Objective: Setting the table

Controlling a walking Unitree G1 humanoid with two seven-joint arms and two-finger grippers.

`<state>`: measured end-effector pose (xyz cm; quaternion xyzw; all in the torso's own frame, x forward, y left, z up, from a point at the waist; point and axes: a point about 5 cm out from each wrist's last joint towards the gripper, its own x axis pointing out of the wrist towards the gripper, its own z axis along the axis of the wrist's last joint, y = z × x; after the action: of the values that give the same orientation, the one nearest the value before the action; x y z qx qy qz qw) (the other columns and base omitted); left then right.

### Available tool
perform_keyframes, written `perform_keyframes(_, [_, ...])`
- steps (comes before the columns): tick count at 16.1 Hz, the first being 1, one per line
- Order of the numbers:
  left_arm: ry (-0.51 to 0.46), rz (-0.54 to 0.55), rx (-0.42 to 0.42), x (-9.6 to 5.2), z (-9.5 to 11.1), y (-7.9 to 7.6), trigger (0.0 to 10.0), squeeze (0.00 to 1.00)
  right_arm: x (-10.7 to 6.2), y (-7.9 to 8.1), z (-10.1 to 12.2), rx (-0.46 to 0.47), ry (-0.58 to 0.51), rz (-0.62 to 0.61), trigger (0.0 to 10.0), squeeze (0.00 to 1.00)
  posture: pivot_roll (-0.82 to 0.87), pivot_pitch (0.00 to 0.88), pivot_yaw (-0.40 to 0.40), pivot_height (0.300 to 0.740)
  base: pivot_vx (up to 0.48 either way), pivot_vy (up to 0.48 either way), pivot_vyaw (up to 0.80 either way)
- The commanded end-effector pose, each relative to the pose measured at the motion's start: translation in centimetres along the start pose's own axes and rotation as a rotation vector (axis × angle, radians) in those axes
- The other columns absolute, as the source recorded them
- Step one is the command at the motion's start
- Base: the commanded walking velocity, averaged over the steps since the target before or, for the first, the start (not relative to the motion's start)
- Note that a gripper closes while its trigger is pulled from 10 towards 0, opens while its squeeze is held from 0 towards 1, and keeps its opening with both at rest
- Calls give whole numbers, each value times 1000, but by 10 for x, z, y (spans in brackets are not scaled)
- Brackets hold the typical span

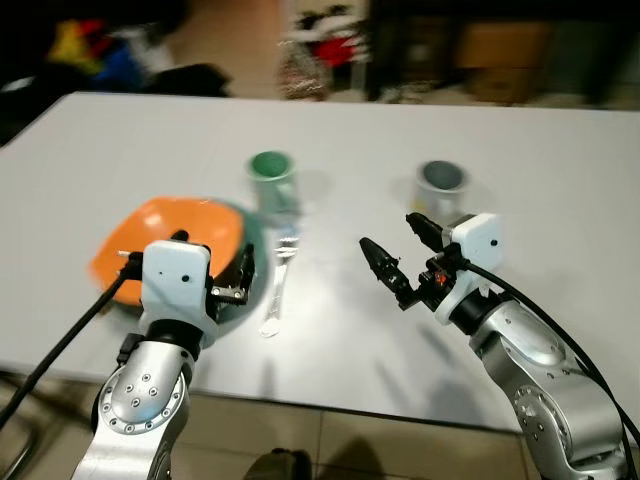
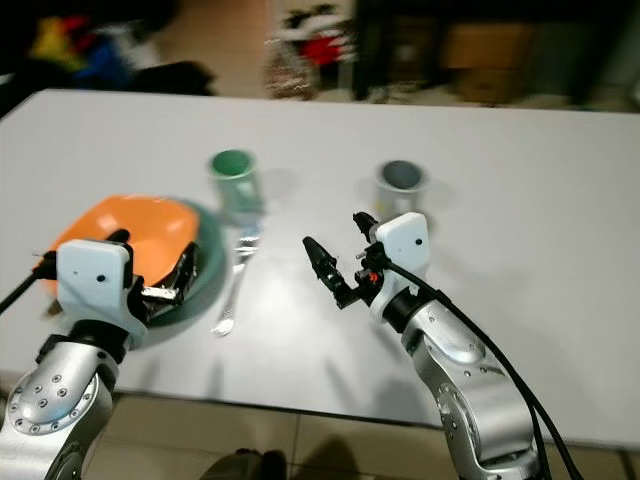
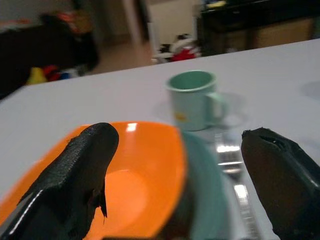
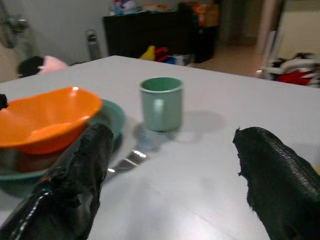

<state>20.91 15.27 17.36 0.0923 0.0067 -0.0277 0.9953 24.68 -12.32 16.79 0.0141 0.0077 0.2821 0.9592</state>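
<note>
Both claws are held wide apart and nothing is gripped in either. Well above the near edge of the white table (image 1: 560, 170), the left gripper (image 1: 243, 277) is seen, right at the rim of the teal plate (image 2: 205, 262), and the orange bowl (image 1: 175, 235) is stacked on that plate. Just beside the plate, on its right, a silver fork (image 1: 277, 280) is laid flat. Its long line runs away from the robot, with the prongs pointing at the green mug (image 1: 272, 180) behind it. The right gripper (image 1: 400, 255) is held above bare table, with the fork to its left and a grey cup (image 1: 441, 186) just past it. The fork is much nearer to the left gripper, so that arm is likely the better one for moving it. A grip across the thin handle would probably be needed, since the fork lies flat.
</note>
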Motion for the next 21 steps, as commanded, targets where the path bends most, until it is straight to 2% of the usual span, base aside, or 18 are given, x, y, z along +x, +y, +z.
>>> perform_keyframes(1, [-40, 29, 12, -1, 8, 4, 10000, 0, 0, 0, 9, 12, -34, -5, 10000, 1000, -72, 0, 69, 740, 0, 0, 800])
perform_keyframes(3, [-69, 64, 16, -1, 16, 8, 10000, 0, 0, 0, 13, 28, -36, -12, 10000, 1000, -64, 0, 64, 740, 0, 0, 800])
perform_keyframes(5, [-55, 101, -14, -3, 14, 12, 10000, 0, 3, 2, 14, 19, -33, 1, 10000, 1000, -60, 0, 61, 740, 0, 0, 800])
perform_keyframes(8, [-52, 104, 0, -4, 13, 12, 10000, 0, 7, 5, 18, 62, -43, 17, 10000, 1000, -51, 0, 48, 740, 0, 0, 800])
perform_keyframes(21, [-33, 107, 7, -3, 10, 14, 10000, 0, 10, 3, 14, 95, -28, 17, 10000, 1000, -30, 0, 45, 740, 0, 0, 800])
